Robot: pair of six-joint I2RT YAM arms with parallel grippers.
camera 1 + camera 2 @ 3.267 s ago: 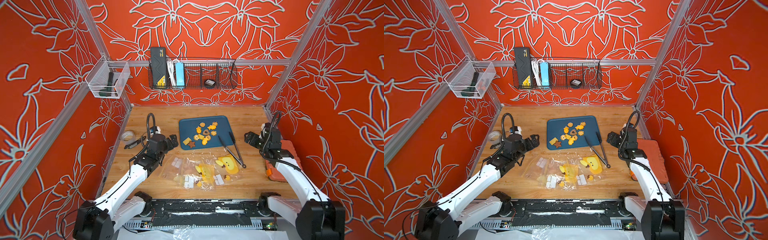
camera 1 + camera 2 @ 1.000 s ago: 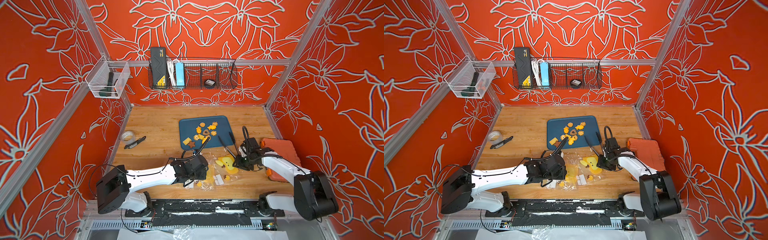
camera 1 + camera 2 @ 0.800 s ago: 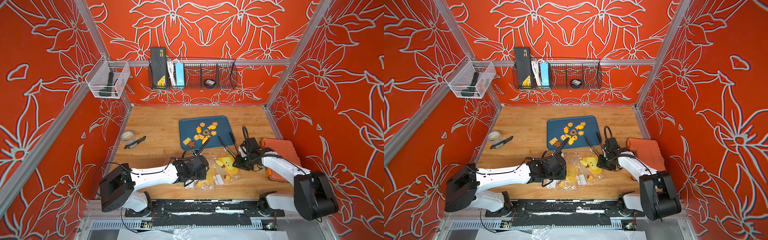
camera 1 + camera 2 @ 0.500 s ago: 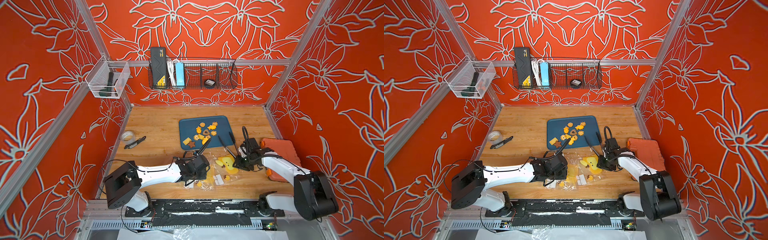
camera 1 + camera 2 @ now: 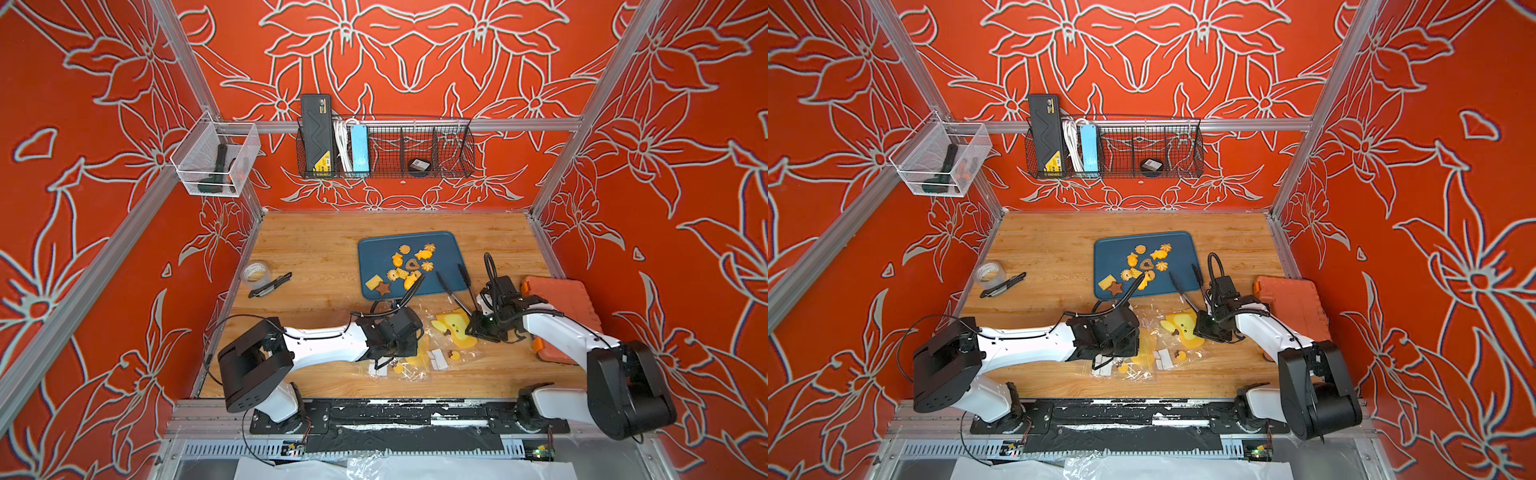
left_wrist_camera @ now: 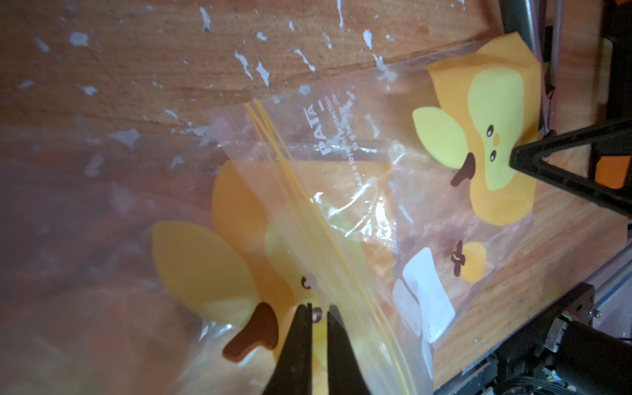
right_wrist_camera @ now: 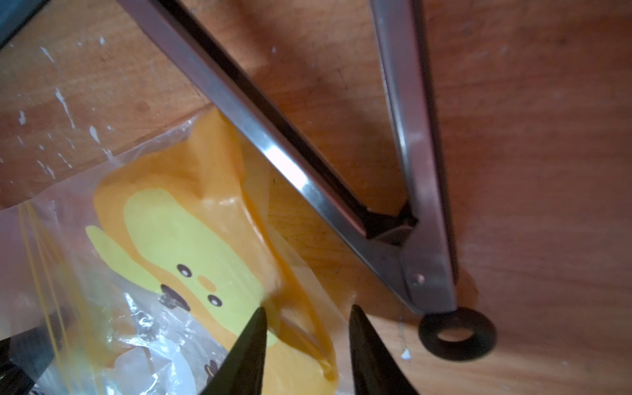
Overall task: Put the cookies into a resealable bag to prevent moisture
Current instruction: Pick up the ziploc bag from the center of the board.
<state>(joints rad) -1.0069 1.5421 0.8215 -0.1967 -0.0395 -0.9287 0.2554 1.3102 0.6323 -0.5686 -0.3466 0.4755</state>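
Looking down at the wooden table (image 5: 316, 249): it's walled in on three sides. The free room is the back half and the left strip, since both arms crowd the front middle.

One orange block (image 5: 561, 299) sits tight against the right edge. One blue tray (image 5: 374, 253) lies just right of centre, well clear of the walls.

At least two clear bags (image 5: 455, 332) with yellow cartoon prints overlap near the front edge, just in front of the tray. Can't count them for sure.

One pair of tongs (image 5: 453, 286) lies partly over the tray's corner, with the hinge end on the wood beside the bags. One tape roll (image 5: 255, 274) and one black pen-like thing (image 5: 270, 286) sit by the left wall.

The cookies (image 5: 402, 273), about a dozen by my count, are all on the tray.

Now the left gripper (image 6: 318, 307): jaws almost pinched together, tips down on a bag's print. Can't tell if any film is caught between them.

And the right gripper (image 7: 307, 313): jaws apart, straddling the orange-printed edge of the other bag, right next to the tongs' ring end, not clamped.
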